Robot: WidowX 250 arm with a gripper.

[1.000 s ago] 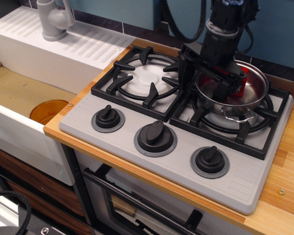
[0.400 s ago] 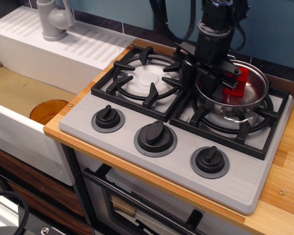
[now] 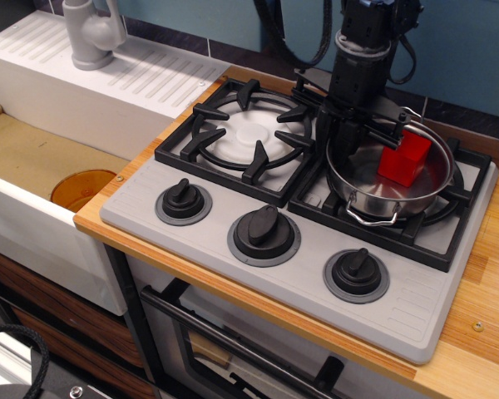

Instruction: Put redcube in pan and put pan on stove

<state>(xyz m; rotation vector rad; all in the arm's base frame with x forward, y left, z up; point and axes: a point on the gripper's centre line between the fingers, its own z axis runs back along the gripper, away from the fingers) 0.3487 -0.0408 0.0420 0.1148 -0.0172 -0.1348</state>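
Note:
The pan [image 3: 381, 201] sits on the stove's [image 3: 416, 303] right burner grate, with one wire loop handle pointing toward the front. The redcube [image 3: 403, 160] lies inside the pan, toward its right side. My black gripper [image 3: 348, 143] comes down from above at the pan's left rim. Its fingers straddle the rim and look shut on it. The fingertips are partly hidden by the pan wall.
The left burner [image 3: 245, 133] with its black grate carries nothing. Three black knobs [image 3: 264, 233] line the stove's front. A white sink [image 3: 41, 166] with a grey faucet [image 3: 91, 33] and an orange bowl lies to the left. A wooden counter edge [image 3: 482, 332] is at right.
The pan has shifted forward and slightly left on the right grate and turned, so its handle now points front-left. The redcube now shows plainly at the pan's right side, and the gripper stands more upright.

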